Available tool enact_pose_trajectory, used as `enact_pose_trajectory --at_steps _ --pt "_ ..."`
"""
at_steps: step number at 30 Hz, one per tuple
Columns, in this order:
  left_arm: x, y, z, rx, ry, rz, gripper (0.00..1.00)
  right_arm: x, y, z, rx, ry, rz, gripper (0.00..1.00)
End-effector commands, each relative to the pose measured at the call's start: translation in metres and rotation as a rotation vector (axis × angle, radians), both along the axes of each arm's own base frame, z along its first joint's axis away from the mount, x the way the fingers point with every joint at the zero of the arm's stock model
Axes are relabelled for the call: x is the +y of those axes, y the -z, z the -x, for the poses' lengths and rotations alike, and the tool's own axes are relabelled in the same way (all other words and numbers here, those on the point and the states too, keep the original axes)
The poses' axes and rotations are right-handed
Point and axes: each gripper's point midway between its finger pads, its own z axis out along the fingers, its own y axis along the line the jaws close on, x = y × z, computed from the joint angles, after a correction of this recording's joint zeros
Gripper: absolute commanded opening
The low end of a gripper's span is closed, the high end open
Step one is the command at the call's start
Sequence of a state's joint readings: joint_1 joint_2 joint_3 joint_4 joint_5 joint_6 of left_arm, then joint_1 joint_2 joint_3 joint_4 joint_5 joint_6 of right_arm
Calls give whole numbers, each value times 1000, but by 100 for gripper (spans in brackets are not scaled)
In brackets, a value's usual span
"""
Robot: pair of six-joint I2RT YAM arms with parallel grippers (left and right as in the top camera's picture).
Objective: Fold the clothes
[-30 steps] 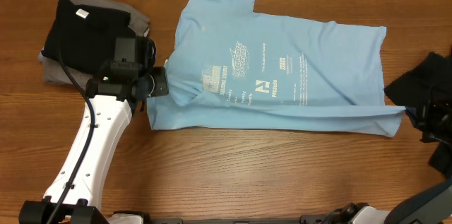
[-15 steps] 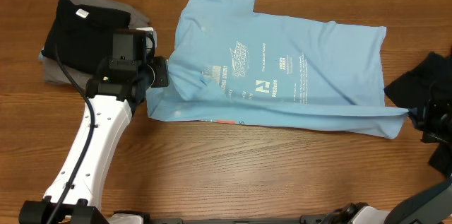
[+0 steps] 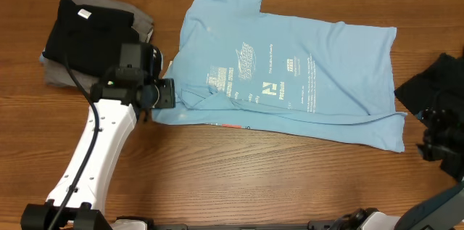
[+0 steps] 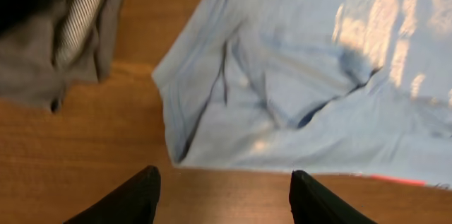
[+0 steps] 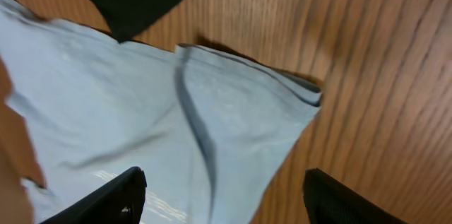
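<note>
Your wooden surface (image 3: 239, 183) bears the light blue T-shirt (image 3: 290, 77), spread flat across its middle. Soft, limp cloth: grip a hem corner. Its sleeve-side lower edge has drawn in since a second ago, baring a red tag (image 3: 230, 125). The left pincer (image 4: 222, 196) by its sleeve and the right pincer (image 5: 222, 199) by its hem corner are both spread, empty.

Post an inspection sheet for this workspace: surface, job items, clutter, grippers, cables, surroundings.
Surface: brown wooden table, no spills seen.
Job's things: light blue short-sleeved T-shirt with pale print spread out, a fold along its lower edge; black T-shirt folded atop a grey T-shirt at left; dark garment at the right edge.
Clutter: nothing seen.
Grippers: left gripper open, empty, by the blue shirt's lower left corner; right gripper open, empty, near its lower right corner.
Cables: black cable running along the left arm.
Surroundings: nothing seen.
</note>
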State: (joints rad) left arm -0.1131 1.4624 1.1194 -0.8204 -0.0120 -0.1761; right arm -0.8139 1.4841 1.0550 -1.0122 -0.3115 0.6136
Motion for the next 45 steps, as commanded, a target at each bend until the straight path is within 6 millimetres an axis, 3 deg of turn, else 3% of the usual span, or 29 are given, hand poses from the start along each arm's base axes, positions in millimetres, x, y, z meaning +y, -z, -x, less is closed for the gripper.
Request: enact_pose_trajectory --at_steps 1,5,9,14,19,25,27,28,29,30,31,33,34,40,45 --pt "0 28 23 76 -27 18 61 21 20 0 -23 -172 -8 67" --pt "-2 43 27 83 -22 32 61 56 13 -31 -244 -400 -49 63" --pt "-1 63 37 137 -55 37 63 74 18 -37 -222 -471 -43 68" --pt "1 95 46 212 -59 22 57 79 21 -38 -194 -498 -19 68" --pt "0 123 39 245 -66 21 51 79 21 -38 -194 -498 -19 70" --pt "0 136 40 275 -66 20 40 81 21 -36 -184 -497 -30 70" --pt "-2 134 40 276 -64 29 38 81 21 -36 -185 -497 -30 70" --pt "-7 132 38 277 -57 55 43 81 21 -36 -184 -496 -30 70" --pt "-12 129 37 280 -47 86 52 81 21 -36 -185 -497 -30 71" --pt "-20 123 35 283 -35 128 78 81 21 -36 -185 -497 -30 73" --pt "-25 116 33 288 -27 155 85 81 21 -36 -185 -497 -30 75" --pt "-29 100 28 298 -23 171 88 81 21 -36 -185 -497 -30 79" --pt "-29 90 26 302 -18 166 95 81 21 -36 -185 -497 -30 80" --pt "-13 31 5 279 -34 65 98 82 23 -32 -166 -495 -38 84" --pt "1 27 -2 252 -73 -12 98 81 24 -30 -156 -493 -35 86"
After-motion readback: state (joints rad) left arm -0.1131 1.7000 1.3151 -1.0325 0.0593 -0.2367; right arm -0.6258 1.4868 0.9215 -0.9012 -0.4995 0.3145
